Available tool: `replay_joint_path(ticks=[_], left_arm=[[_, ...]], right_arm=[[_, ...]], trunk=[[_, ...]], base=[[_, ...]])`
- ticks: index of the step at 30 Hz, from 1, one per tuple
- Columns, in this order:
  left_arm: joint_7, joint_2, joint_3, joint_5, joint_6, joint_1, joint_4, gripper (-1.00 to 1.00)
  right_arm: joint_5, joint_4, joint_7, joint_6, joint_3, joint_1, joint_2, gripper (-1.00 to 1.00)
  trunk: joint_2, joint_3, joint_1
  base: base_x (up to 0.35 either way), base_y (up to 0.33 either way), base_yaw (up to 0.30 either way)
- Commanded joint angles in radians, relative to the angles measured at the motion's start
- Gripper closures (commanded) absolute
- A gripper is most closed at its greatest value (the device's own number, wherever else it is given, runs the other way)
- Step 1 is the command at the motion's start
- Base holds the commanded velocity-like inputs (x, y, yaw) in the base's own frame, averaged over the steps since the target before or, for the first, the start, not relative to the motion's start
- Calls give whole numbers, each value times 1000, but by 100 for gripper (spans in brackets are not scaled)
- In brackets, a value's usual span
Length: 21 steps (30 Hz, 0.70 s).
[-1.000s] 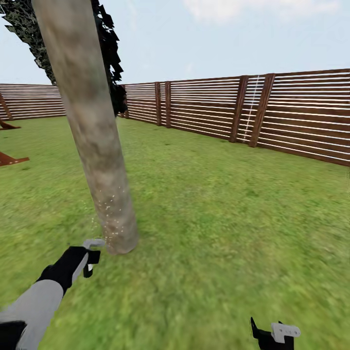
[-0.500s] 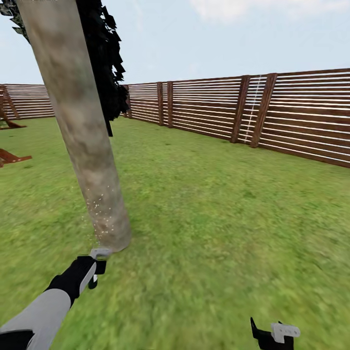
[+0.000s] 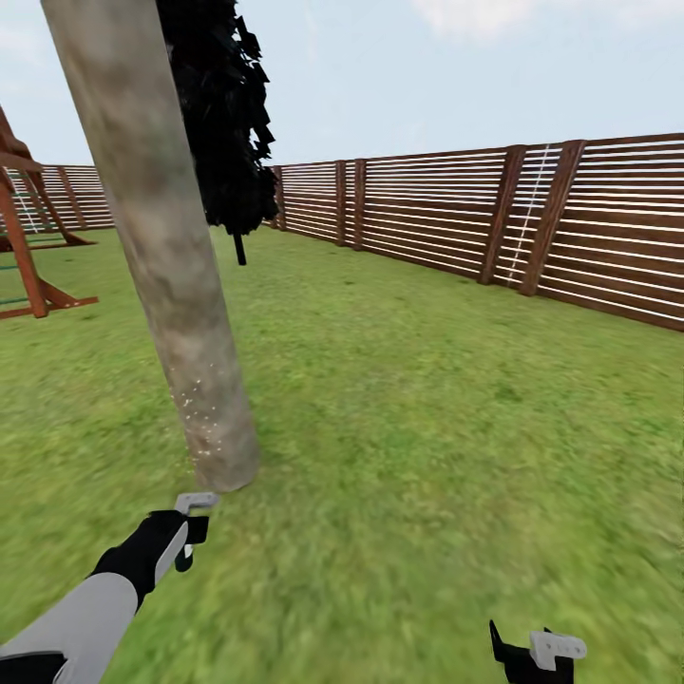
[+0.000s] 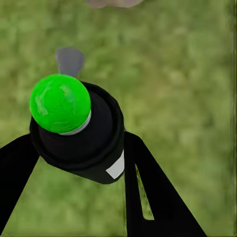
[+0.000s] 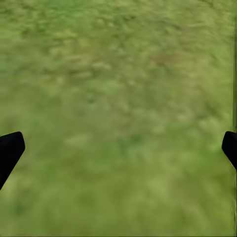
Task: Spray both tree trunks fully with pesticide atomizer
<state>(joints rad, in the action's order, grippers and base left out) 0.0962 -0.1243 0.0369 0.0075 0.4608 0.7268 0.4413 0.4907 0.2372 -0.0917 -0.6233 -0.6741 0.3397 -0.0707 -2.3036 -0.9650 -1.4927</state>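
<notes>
Left gripper [image 4: 74, 158]: clamped on pesticide atomizer [image 4: 76, 128], green cap up.
Right gripper [image 5: 118, 148]: jaws spread, over lawn [image 3: 427, 399].
Tree trunk [image 3: 166, 266]: at 11 o'clock, top cut off.
Pesticide [image 3: 195, 413]: faint specks low on trunk.

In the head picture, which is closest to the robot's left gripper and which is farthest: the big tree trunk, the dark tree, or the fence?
From the left gripper:
1. Tree trunk, just ahead, its base close by.
2. Dark tree, behind the trunk, farther back on the lawn.
3. Fence, farthest, along the lawn's far edge.
</notes>
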Motion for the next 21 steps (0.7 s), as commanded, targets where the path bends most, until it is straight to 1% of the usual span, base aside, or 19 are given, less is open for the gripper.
replay_joint_path(ticks=[1,9,13,14,15,21], left_arm=[[2,1,3,1,6,0,2,100],[2,0,3,2,6,0,2,100],[2,1,3,4,6,-1,2,100],[2,-2,3,23,6,-1,2,100],[2,-4,3,27,6,-1,2,100],[2,-5,3,32,5,-15,2,100]], right_arm=[[0,-1,-10,-3,-8,1,0,-100],[0,-1,-10,-3,-8,1,0,-100],[0,-1,-10,-3,-8,1,0,-100],[0,-1,-10,-3,-8,1,0,-100],[0,-1,-10,-3,-8,1,0,-100],[0,-1,-10,-3,-8,1,0,-100]], trunk=[[0,-1,0],[0,-1,0],[0,-1,0],[0,-1,0],[0,-1,0],[0,-1,0]], base=[[85,-268,5],[85,-269,7],[62,-269,226],[6,-270,273],[2,-270,275],[93,-271,276]])
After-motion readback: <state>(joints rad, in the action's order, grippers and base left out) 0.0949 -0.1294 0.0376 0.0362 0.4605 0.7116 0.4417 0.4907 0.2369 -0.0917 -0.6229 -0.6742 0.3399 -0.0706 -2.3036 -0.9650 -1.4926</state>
